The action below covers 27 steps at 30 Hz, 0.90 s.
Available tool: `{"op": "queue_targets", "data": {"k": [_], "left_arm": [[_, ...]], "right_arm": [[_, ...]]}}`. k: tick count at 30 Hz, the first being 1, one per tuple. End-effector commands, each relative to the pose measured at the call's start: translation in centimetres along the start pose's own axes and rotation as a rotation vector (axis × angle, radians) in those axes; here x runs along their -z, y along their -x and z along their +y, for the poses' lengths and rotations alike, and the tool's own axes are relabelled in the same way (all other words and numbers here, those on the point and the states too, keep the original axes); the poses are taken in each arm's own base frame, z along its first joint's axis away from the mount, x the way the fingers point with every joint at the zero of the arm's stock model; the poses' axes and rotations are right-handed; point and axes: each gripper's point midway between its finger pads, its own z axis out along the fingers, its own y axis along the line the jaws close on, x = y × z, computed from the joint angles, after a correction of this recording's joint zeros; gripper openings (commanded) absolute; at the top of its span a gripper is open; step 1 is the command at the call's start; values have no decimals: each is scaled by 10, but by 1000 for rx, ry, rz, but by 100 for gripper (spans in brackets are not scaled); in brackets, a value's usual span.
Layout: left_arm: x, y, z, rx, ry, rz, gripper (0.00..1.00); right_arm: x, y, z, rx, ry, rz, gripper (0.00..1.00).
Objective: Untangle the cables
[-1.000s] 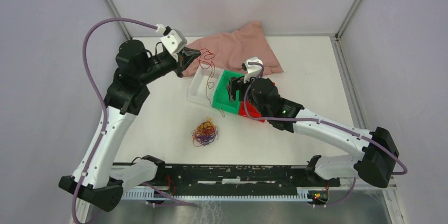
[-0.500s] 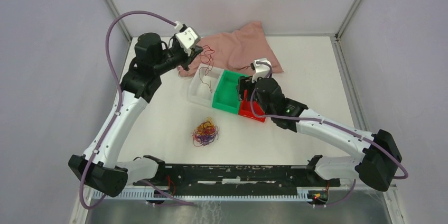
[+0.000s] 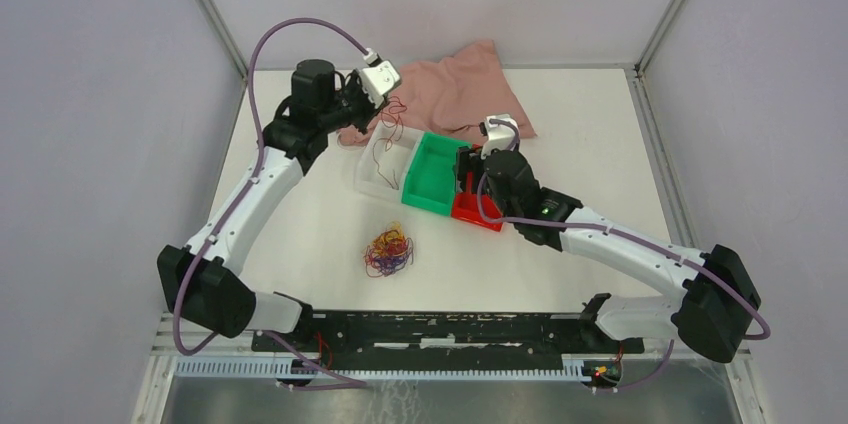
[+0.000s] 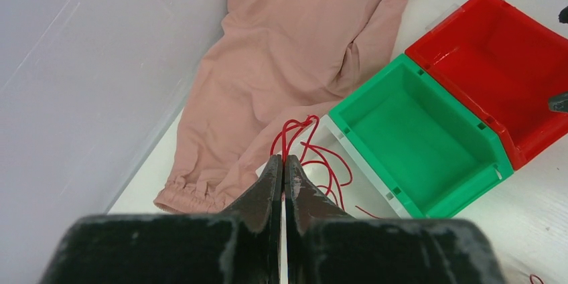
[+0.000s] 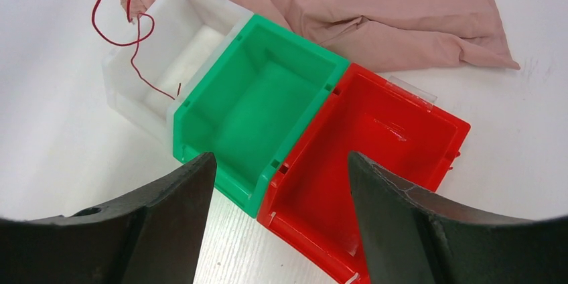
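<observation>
The cables lie as a small clump of red, orange-yellow and dark purple strands on the table in front of the bins. My left gripper is shut on a single red cable, which hangs in loops over the white bin. In the left wrist view the jaws are pressed together on the red cable. My right gripper is open and empty, hovering over the near edge of the green bin and the red bin. The red cable dangles into the white bin there.
The white, green and red bins stand side by side at mid-table. A pink cloth lies crumpled behind them, against the back wall. Grey walls enclose the table on three sides.
My left arm has lowered the red cable over the white bin. My right gripper shifted right from the green bin towards the red bin, then stayed.
</observation>
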Motion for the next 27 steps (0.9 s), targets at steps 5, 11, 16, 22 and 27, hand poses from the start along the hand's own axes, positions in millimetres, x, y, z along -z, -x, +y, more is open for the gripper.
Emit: {"op": "queue_targets", "data": {"k": [5, 11, 16, 22, 27], "left_arm": [[-7, -18, 7, -70, 104, 16, 3], [-23, -33, 10, 61, 96, 120, 3], [-22, -76, 4, 117, 151, 283, 4], [-16, -106, -19, 150, 92, 379, 8], [-23, -112, -21, 156, 89, 376, 11]], "right_arm": [[5, 21, -7, -67, -18, -63, 78], [4, 22, -13, -92, -34, -64, 77], [3, 22, -18, -97, -43, -57, 77], [-1, 19, -20, -123, -40, -43, 77], [-3, 17, -18, -135, -33, -32, 76]]}}
